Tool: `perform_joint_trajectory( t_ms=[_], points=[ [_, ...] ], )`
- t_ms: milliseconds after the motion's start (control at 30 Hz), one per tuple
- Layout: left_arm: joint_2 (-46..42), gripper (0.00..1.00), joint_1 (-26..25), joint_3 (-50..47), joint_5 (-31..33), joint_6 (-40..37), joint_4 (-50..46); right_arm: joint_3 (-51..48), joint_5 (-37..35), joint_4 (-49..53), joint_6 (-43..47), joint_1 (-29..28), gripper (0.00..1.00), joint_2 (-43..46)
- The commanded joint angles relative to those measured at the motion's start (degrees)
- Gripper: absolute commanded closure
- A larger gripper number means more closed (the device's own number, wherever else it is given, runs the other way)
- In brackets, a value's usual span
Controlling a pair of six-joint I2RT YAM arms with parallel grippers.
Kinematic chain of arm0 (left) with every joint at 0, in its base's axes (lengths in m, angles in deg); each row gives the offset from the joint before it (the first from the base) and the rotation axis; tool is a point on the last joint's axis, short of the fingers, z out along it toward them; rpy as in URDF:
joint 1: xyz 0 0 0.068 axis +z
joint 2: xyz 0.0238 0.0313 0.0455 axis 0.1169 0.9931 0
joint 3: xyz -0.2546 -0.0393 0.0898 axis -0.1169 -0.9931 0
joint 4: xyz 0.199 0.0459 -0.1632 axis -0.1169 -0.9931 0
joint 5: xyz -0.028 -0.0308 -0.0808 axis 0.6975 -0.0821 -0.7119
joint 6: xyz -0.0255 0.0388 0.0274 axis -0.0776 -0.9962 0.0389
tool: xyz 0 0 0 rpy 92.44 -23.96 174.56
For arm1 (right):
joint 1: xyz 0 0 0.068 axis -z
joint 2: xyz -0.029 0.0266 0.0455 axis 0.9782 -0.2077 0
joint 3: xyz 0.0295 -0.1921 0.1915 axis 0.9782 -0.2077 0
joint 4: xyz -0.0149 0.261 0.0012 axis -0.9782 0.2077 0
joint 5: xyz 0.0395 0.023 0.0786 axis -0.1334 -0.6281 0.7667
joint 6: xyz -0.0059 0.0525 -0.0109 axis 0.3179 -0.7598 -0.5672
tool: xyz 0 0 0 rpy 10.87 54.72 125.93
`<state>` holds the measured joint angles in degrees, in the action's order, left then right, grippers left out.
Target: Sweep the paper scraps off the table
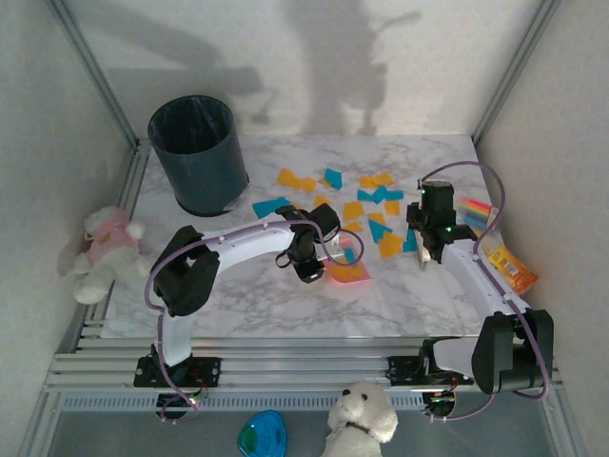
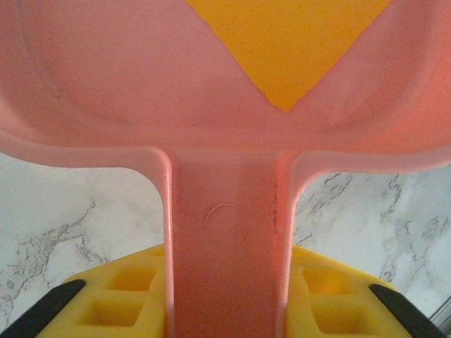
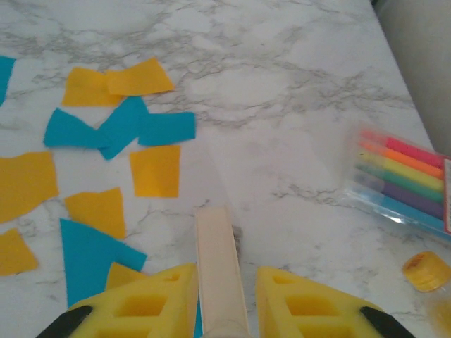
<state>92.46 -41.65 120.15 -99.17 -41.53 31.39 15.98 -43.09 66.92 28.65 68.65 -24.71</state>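
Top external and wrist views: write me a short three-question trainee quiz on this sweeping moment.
1. True or false: an orange paper scrap lies inside the pink dustpan.
2. The left gripper is: A) shut on the dustpan's handle; B) open above it; C) open beside it.
3. Fill in: in the right wrist view, the marker pack lies to the ___ of the paper scraps.
Key: 1 true; 2 A; 3 right.

Paper scraps (image 1: pixel 354 210) lie on table (image 1: pixel 285 305), right of bin (image 1: pixel 198 152).
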Motion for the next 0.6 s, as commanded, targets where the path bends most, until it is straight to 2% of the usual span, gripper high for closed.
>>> perform_joint_trajectory(
  t_ms=[0, 567],
  points=[
    [0.56, 1.0, -0.6, 0.97, 1.77, -0.42, -0.1, -1.56, 2.68, 2.13, 0.82, -1.68, 1.0, 1.52],
    [2.05, 1.0, -1.18, 1.04, 2.58, -0.66, -0.51, -1.95, 4.47, 6.63, 0.31, -8.52, 1.0, 3.06]
  ],
)
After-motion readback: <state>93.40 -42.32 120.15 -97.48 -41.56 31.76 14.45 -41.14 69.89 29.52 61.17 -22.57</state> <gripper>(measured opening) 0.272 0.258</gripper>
